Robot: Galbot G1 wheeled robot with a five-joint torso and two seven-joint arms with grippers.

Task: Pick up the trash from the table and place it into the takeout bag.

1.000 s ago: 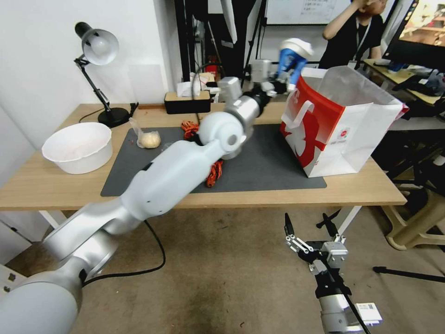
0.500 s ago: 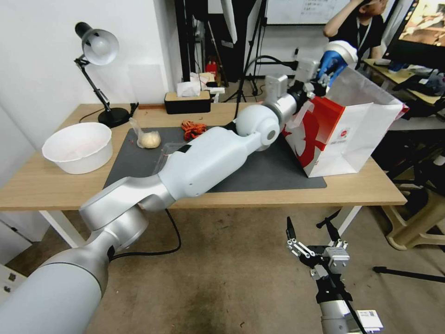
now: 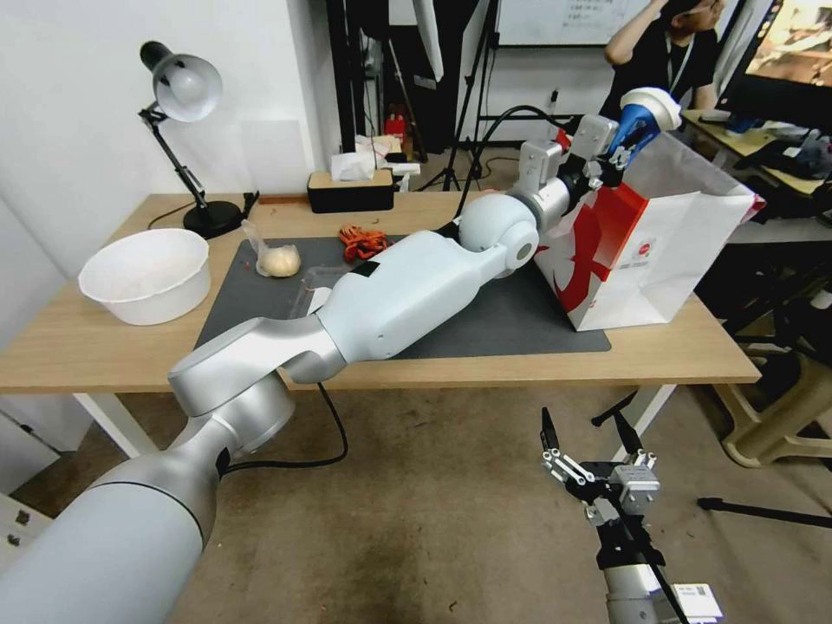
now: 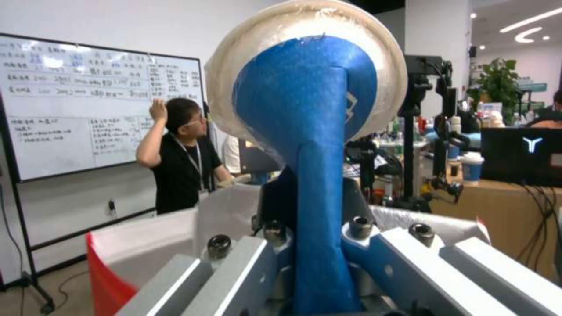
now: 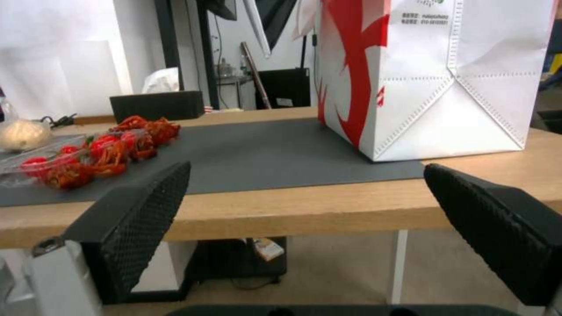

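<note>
The left arm reaches across the table (image 3: 104,360), its left gripper (image 3: 614,154) clamped on the blue-white paper cup (image 3: 643,117), held above the near-left rim of the takeout bag (image 3: 659,251). The cup's lower part is squeezed flat between the fingers (image 4: 246,272). The arm hides much of the grey mat (image 3: 511,325). A clear bag with a pale lump (image 3: 276,257) lies far left on the mat. The right gripper (image 3: 594,442) hangs below the table edge, jaws spread, empty.

An office-like robotics lab. A written-on whiteboard (image 4: 99,101) hangs behind. Dark computer monitors (image 4: 518,156) crowd nearby desks.
</note>
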